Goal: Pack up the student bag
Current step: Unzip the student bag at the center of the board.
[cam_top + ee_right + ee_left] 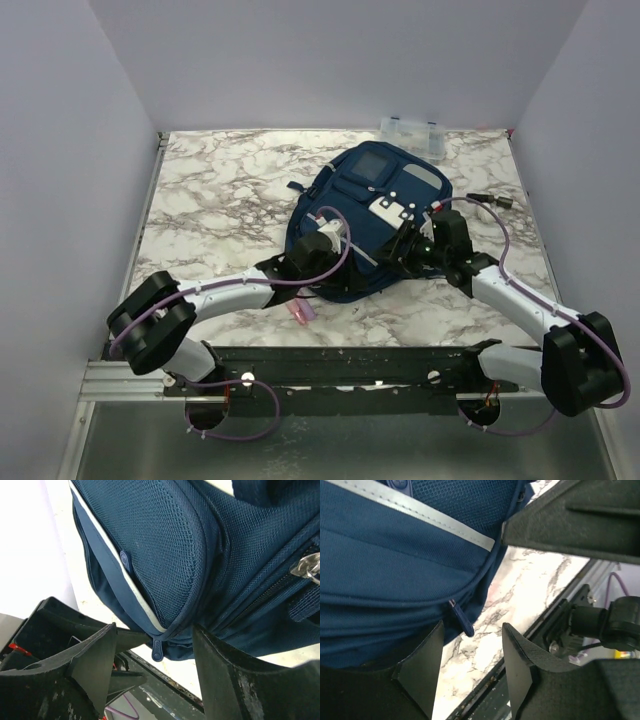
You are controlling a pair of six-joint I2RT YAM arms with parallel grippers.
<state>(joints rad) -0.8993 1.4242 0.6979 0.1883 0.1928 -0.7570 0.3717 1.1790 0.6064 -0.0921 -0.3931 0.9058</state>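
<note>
Fabric fills both wrist views. The student bag (365,215) is a rounded navy pack of tight woven cloth, with a smooth grey stripe (425,515) edging one seam and a puffed mesh panel (165,550) of finer, dimpled weave. A white patch (388,210) sits on its front. The bag lies flat near the middle of the marble-veined table (220,190), its top toward the far wall. A clear plastic box (412,130) stands at the table's far edge, apart from the bag.

From above, the left arm (230,293) and right arm (520,305) reach in over the bag's near end, so its lower outline is hard to trace. A small pink object (302,313) lies on the table just beside that end; what it is cannot be told.

The left hand (325,243) is over the bag's near left corner. In its own view its matte black fingers (420,672) stand apart, and a slim dark blue zipper pull (462,619) hangs in the gap, unpinched. The right hand (415,245) is over the bag's near right part. Its fingers (225,680) are likewise spread at the bag's edge, with a second pull (158,651) dangling between them, apparently gripped by neither. A metal zip tab (307,567) is cut off at that view's right edge.
</note>
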